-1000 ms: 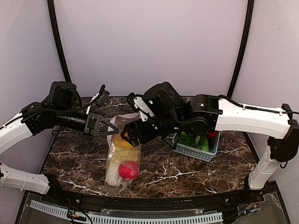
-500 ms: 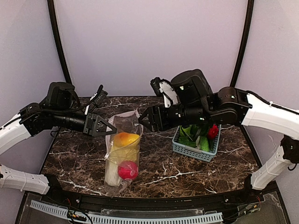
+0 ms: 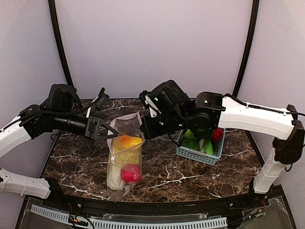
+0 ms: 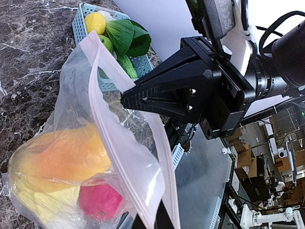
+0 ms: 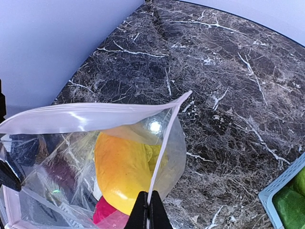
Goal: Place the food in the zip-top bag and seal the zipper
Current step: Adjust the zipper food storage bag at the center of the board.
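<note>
Zip-top bag (image 3: 125,157) stood on the bench (image 3: 76,157) left of the blue basket (image 3: 200,155), orange-yellow pepper (image 3: 127,142) and red fruit (image 3: 130,173) inside. Left tool (image 4: 153,220) was pinched shut on the zipper (image 5: 86,116) at its end away from the basket, right tool (image 5: 147,206) at its basket-side end. Film looked limp and slick; the strip was likely the firmest hold.

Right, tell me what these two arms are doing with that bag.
Both arms hold a clear bag by its mouth. The left hand is pinched shut on the pink strip at one side, the right hand at the other, and the mouth gapes open between them. An orange pepper and a red fruit sit inside. A lemon and greens lie in the blue basket on the right; the bag is not yet sealed.
</note>
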You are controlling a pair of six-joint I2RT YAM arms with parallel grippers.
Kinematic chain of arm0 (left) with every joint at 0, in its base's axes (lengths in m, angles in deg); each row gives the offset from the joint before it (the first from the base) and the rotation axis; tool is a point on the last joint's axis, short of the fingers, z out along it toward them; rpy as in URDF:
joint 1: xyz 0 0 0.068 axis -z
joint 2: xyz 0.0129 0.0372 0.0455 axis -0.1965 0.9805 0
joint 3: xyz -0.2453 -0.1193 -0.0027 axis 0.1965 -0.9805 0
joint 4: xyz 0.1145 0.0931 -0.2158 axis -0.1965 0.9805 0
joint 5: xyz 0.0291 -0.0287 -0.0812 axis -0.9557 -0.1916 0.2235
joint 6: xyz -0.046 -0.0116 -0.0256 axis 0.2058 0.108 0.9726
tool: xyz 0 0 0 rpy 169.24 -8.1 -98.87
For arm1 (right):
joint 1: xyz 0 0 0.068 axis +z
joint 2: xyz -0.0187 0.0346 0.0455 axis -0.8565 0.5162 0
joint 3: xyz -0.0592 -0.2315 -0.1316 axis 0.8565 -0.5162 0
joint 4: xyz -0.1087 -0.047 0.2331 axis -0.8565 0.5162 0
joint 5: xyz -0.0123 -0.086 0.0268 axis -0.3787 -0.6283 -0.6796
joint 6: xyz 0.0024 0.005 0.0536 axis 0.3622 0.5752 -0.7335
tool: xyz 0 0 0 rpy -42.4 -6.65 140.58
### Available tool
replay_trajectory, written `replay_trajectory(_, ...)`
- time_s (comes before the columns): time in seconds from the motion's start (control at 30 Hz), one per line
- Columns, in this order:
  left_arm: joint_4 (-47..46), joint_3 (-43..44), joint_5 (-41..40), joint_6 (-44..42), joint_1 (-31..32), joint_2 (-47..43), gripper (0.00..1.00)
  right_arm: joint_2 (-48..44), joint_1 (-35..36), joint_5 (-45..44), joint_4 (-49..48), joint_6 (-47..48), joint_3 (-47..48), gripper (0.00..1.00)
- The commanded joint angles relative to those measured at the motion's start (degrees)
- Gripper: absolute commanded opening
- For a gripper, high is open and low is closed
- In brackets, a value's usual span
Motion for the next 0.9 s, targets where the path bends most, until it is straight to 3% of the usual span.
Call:
replay_trajectory(0.0,6.2,4.63,-3.56,-1.5,-0.12,1.31,0.01,-2.36,-0.25,-4.02,0.42,0.89,5.18,0.0)
replay_trajectory(0.1,11.06,9.5,-4.87,-2.81,-1.06,4.78,0.01,-6.41,-0.07,-3.83,-1.83,1.8,7.51,0.0)
replay_trajectory(0.3,16.67,20.62,-6.44,-5.39,-1.98,8.45,0.01,-11.47,-0.04,-3.52,-5.57,1.86,1.83,0.0)
replay_trajectory(0.63,10.83,14.48,-3.9,-1.98,-2.04,10.47,0.04,-12.76,0.2,-0.16,-12.79,-5.89,-13.35,0.0)
replay_trajectory(0.73,9.65,13.3,-5.2,-1.19,-2.09,9.63,0.11,-12.69,0.29,0.1,-14.81,-6.8,-15.03,0.0)
replay_trajectory(0.87,8.91,12.64,-7.34,0.81,-2.04,7.89,0.28,-11.98,0.55,1.24,-16.06,-6.54,-14.24,0.0)
